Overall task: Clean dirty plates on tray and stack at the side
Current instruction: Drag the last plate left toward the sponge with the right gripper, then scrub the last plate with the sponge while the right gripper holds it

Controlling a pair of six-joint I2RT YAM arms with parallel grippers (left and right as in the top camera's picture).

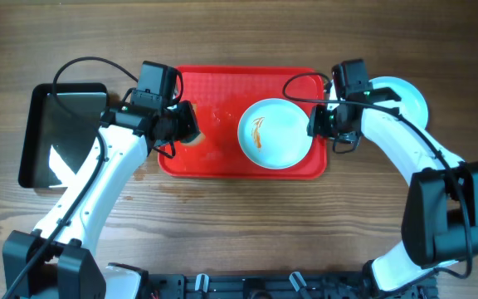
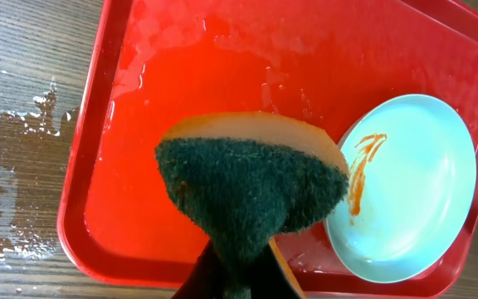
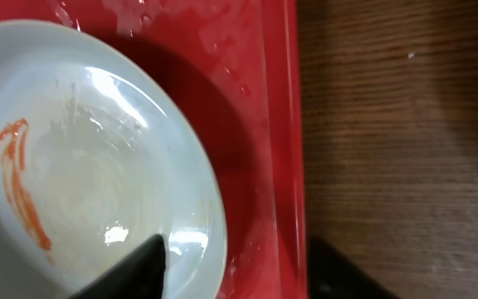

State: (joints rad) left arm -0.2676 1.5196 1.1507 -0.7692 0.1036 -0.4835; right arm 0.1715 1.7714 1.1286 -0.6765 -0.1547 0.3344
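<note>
The whole table [image 1: 239, 224] is viewed straight down from overhead, while the tray [image 1: 222, 158] and its smeared plate [image 1: 279, 137] are shown from close above by both wrist cameras.

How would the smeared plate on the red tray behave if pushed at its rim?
It looks rigid, so the plate would probably move as one piece. Water glistens on it and the tray, so it likely slides easily. Its shallow, flat shape suggests little tipping.

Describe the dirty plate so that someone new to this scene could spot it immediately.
Find the red tray in the middle of the wooden table. On its right half lies a round pale plate. Unlike the other plate, which sits off the tray to the right, it carries an orange smear.
</note>
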